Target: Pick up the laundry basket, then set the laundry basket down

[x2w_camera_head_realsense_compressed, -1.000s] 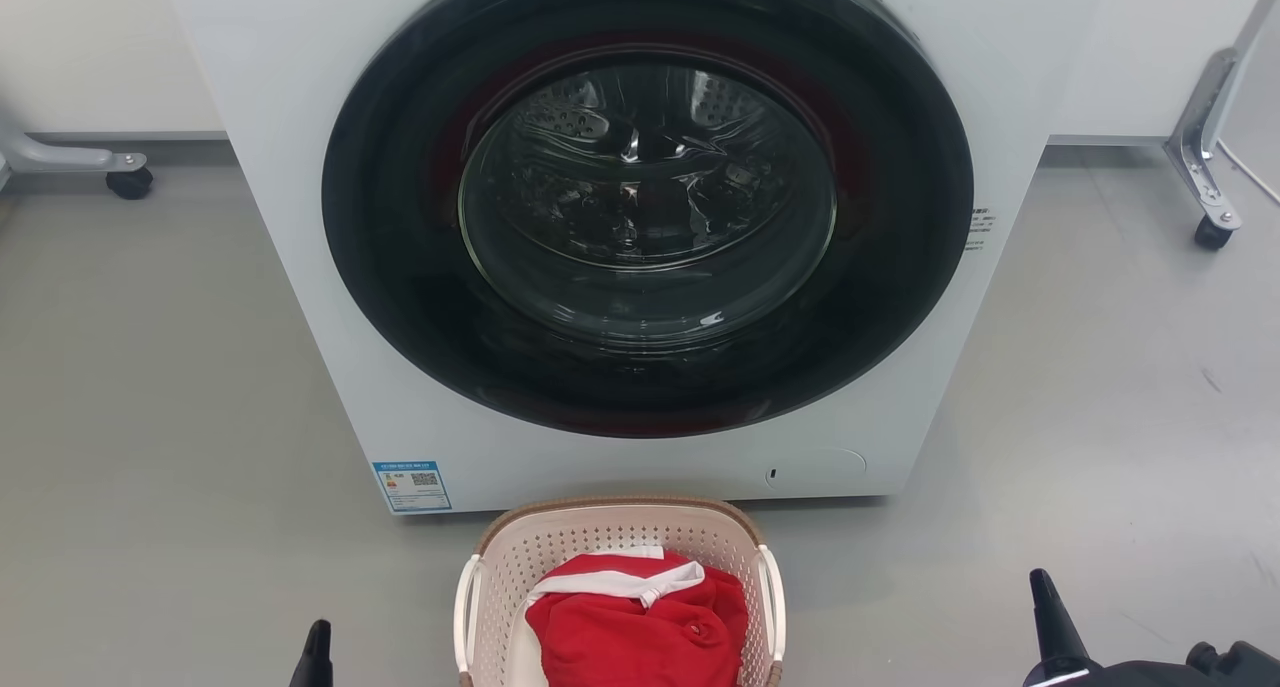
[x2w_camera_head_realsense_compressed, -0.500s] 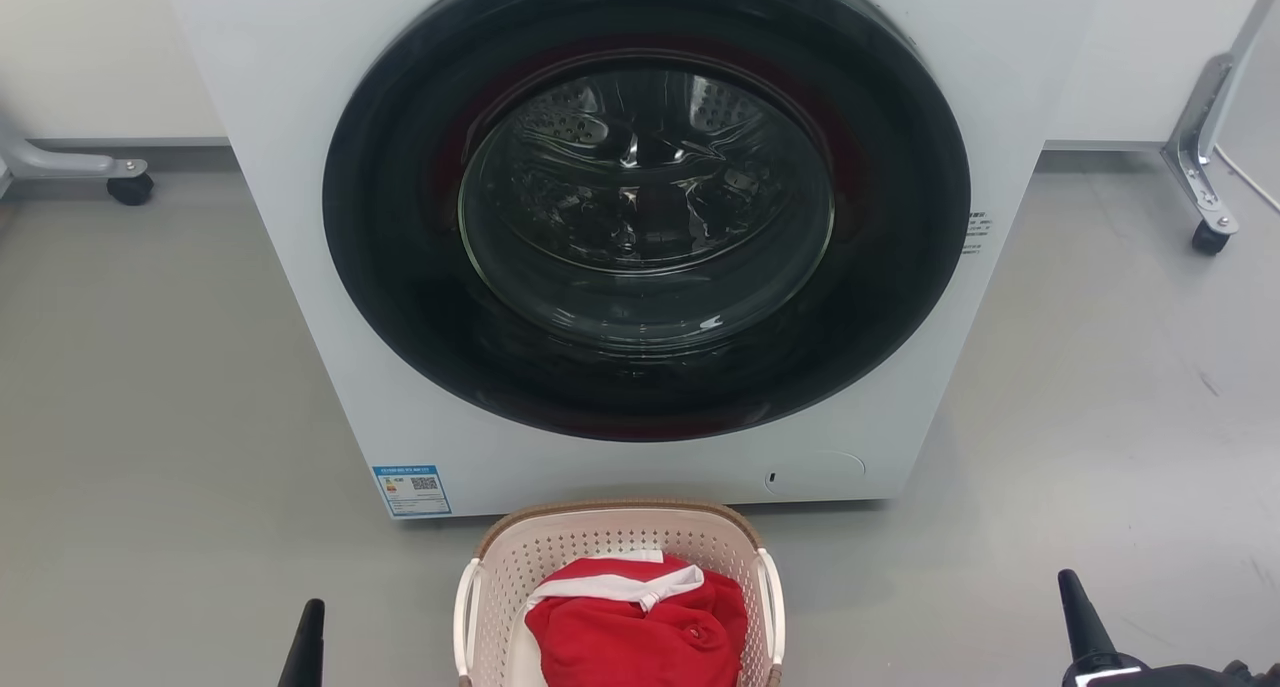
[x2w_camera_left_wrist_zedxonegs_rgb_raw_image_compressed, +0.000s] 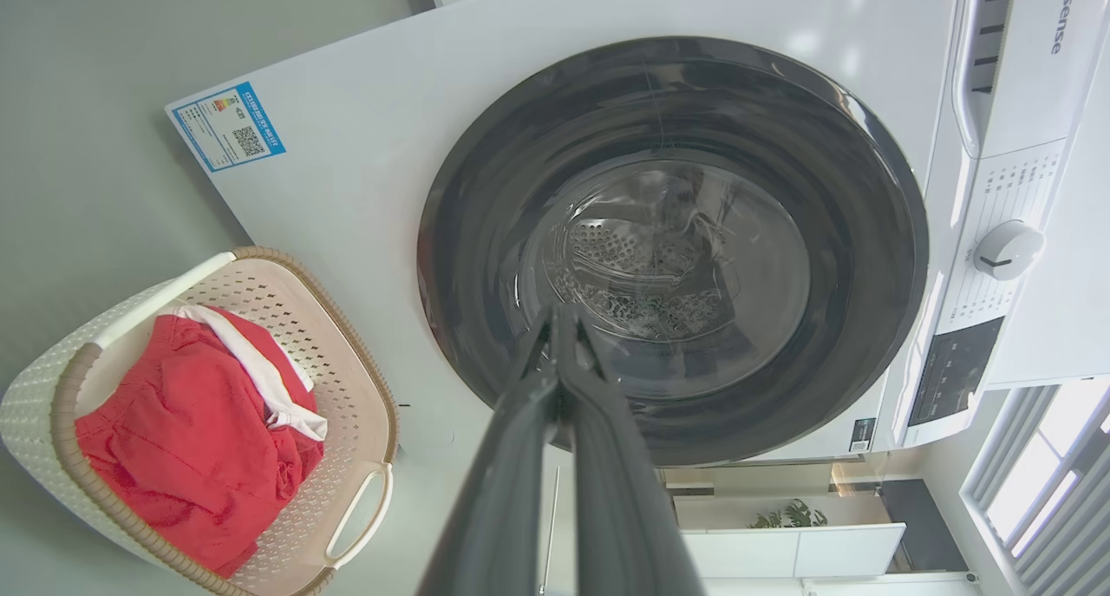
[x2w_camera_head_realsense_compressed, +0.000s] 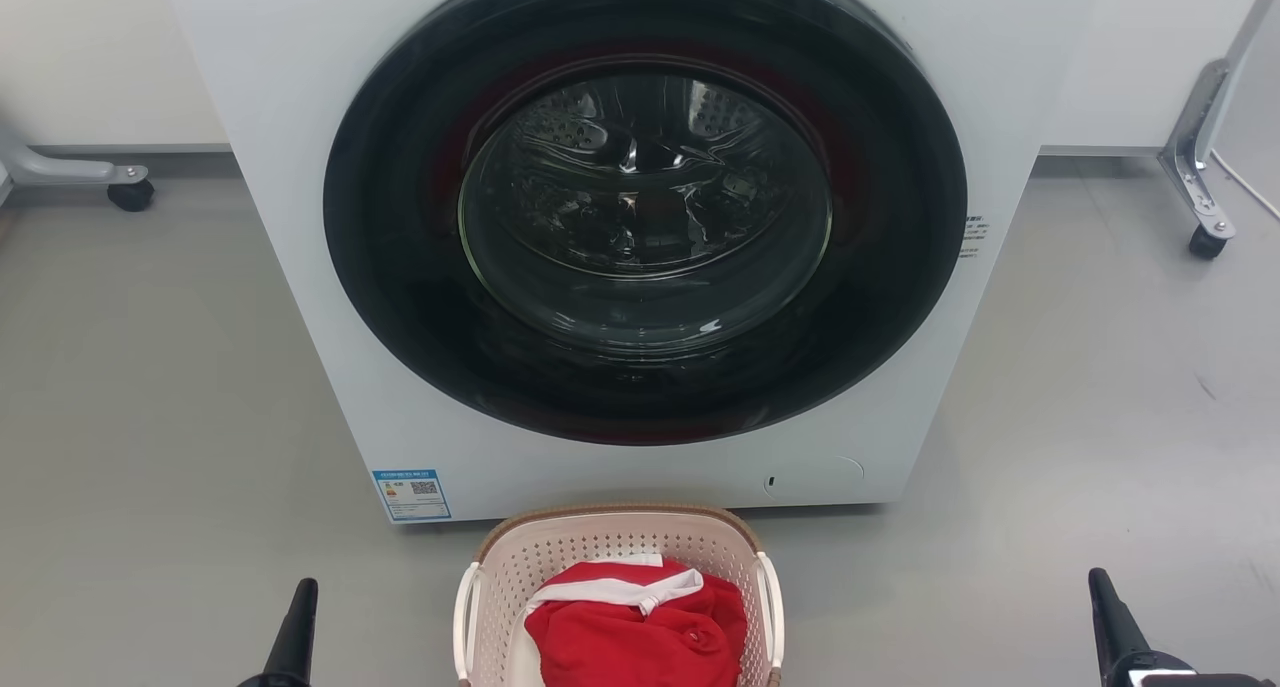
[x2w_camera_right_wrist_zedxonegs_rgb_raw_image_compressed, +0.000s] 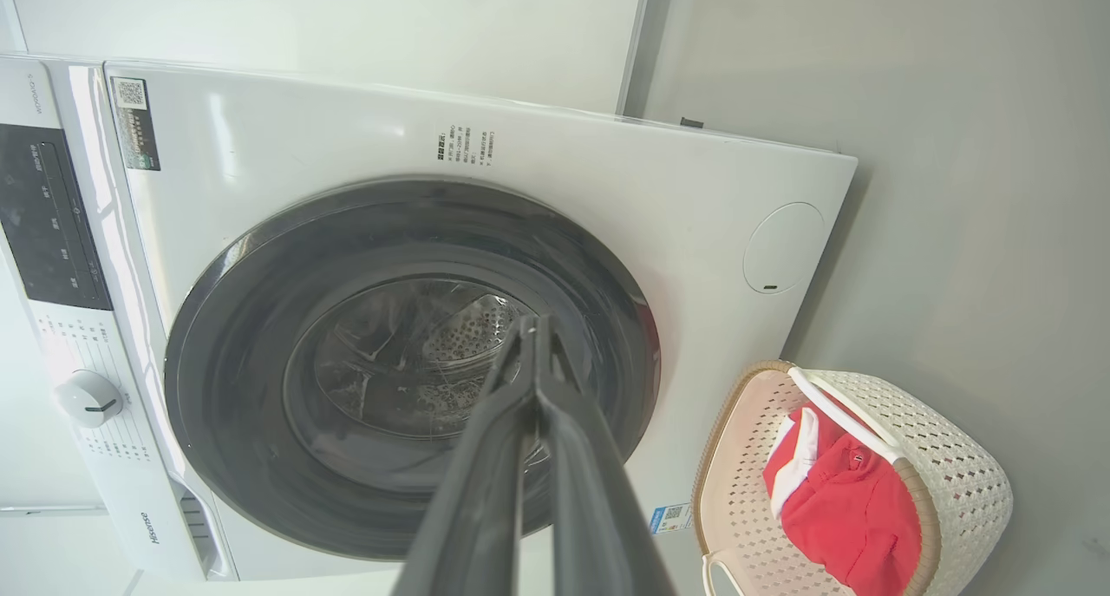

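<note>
head view: the cream-pink perforated plastic laundry basket (x2w_camera_head_realsense_compressed: 600, 557) with a brown woven-look rim stands on the grey floor (x2w_camera_head_realsense_compressed: 150, 417) just before the white front-loading washer (x2w_camera_head_realsense_compressed: 290, 217). it holds a red cloth (x2w_camera_head_realsense_compressed: 630, 642) and lies between the left gripper (x2w_camera_head_realsense_compressed: 298, 617) and the right gripper (x2w_camera_head_realsense_compressed: 1108, 612), touching neither.
left wrist view: left gripper (x2w_camera_left_wrist_zedxonegs_rgb_raw_image_compressed: 559, 318) fingers pressed together, empty; laundry basket at lower left.
right wrist view: right gripper (x2w_camera_right_wrist_zedxonegs_rgb_raw_image_compressed: 531, 327) likewise closed, empty; laundry basket at lower right.

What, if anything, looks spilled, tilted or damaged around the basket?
Nothing stands out. The basket stands upright on the floor before the washer, whose door is shut. The red cloth lies inside it, none on the floor. The left gripper and right gripper are shut, apart from the basket.
</note>
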